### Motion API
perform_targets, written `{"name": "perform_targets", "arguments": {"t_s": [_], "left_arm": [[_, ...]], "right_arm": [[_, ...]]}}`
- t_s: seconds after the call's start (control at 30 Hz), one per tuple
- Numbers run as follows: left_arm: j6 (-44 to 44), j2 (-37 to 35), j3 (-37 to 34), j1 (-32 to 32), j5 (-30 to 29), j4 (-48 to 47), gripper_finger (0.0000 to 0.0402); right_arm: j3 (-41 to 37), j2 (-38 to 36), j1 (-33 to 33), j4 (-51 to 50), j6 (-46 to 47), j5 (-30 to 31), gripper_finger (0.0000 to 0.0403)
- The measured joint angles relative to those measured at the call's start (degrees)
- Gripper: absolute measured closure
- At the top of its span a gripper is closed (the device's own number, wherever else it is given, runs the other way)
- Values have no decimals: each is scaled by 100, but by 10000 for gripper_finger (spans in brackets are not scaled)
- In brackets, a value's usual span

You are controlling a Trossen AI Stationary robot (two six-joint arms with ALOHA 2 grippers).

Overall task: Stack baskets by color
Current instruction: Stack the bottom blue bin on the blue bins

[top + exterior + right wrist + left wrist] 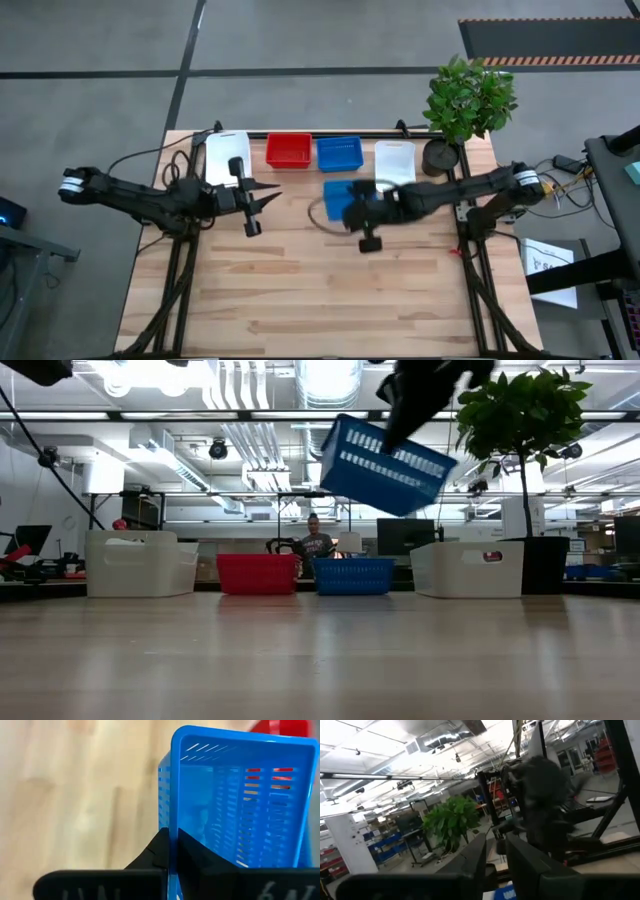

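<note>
Four baskets stand in a row along the table's far edge: white (227, 155), red (288, 150), blue (339, 152) and white (395, 160). In front of that row another blue basket (385, 460) hangs in the air, with my right gripper (170, 852) shut on it. My left gripper (272, 188) hovers over the table's left half, pointing toward the right. Its fingers (475, 857) stand a narrow gap apart with nothing between them. My right gripper pinches one side wall of the blue basket at its rim (170, 832), one finger outside the basket and one inside. The fingers slant down from the table's right side. The basket is lifted clear of the table and hangs tilted below the fingers (420, 400).
A black pot (440, 157) with a green plant (470, 95) stands at the far right corner, beside the right-hand white basket. The near half of the wooden table (320, 300) is bare. A person (315, 545) sits in the room beyond.
</note>
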Motion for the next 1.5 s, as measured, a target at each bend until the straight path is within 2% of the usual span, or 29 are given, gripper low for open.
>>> {"name": "perform_targets", "arguments": {"t_s": [0.13,0.37,0.53,0.7,0.87,1.13,1.3,1.5], "left_arm": [[204,-315,-290,0,-4,80,343],[317,-874,-368,0,-23,244,343],[430,-1150,-583,0,-23,208,343],[422,-1351,-610,0,-23,213,343],[418,-1405,-666,0,-23,175,343],[416,-1400,-666,0,-23,153,343],[415,-1400,-666,0,-23,157,343],[414,-1407,-666,0,-22,155,343]], "right_arm": [[182,0,-611,308,-448,-8,394],[310,2,-1521,767,-1125,-35,394],[351,101,-1894,1131,-1430,-189,394],[652,566,-2089,1281,-1766,-218,394],[1187,1218,-2275,1023,-2025,-220,394],[2239,2176,-2827,-415,-2115,-230,394],[2618,2591,-3113,-876,-2166,-953,394],[2887,2931,-3200,-963,-2329,-972,394]]}}
